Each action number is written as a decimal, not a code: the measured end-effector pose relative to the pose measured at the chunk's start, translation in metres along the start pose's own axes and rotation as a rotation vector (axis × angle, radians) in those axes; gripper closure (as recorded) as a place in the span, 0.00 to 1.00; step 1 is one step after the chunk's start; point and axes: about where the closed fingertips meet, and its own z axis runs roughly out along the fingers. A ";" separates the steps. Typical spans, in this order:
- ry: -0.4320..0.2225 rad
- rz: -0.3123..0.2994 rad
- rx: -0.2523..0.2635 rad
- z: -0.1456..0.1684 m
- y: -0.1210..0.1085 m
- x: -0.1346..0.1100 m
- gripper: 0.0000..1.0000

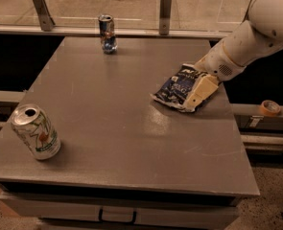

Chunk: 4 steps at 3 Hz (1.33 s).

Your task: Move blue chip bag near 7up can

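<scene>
The blue chip bag (173,87) lies flat on the right side of the grey table (117,128), dark navy with white lettering. My gripper (200,91) reaches in from the upper right and sits low over the bag's right edge, covering part of it. The 7up can (36,132), white-silver with green and red markings, stands upright near the table's front left corner, far from the bag.
A slimmer blue and silver can (107,33) stands at the table's back edge, left of centre. A rail with metal posts (165,6) runs behind the table. A roll of tape (269,108) lies on a ledge to the right, off the table.
</scene>
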 end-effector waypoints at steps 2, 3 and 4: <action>-0.027 0.042 -0.002 0.007 -0.004 -0.010 0.65; -0.070 0.019 0.008 -0.012 -0.006 -0.022 0.88; -0.158 -0.044 0.006 -0.050 -0.008 -0.048 1.00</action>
